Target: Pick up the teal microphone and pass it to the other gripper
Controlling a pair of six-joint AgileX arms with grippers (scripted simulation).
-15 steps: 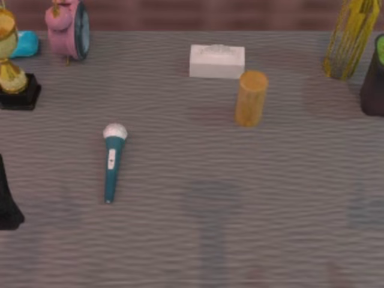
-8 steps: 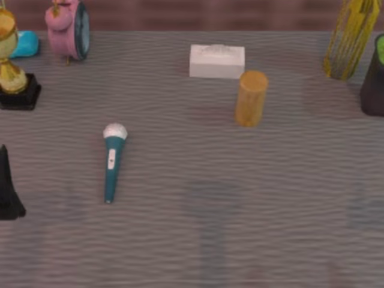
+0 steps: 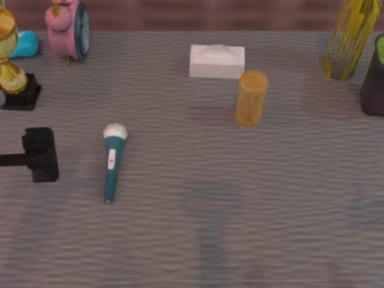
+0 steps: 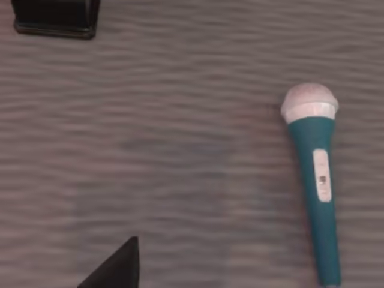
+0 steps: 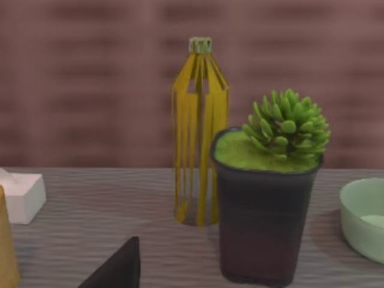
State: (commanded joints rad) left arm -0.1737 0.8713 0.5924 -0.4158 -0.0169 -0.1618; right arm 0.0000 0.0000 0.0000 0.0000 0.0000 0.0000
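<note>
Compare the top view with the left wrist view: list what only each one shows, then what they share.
Only the top view shows the orange cylinder, the white box, the pink alarm clock, the yellow bottle and the left arm coming in from the table's left side. The left wrist view shows nothing that the top view lacks. Both show a black finger of the left gripper, the teal microphone lying flat on the grey table, ungrasped, and the trophy's black base.

No readable text anywhere, the white switch patch on the teal microphone (image 4: 317,186) is too blurry to read.
</note>
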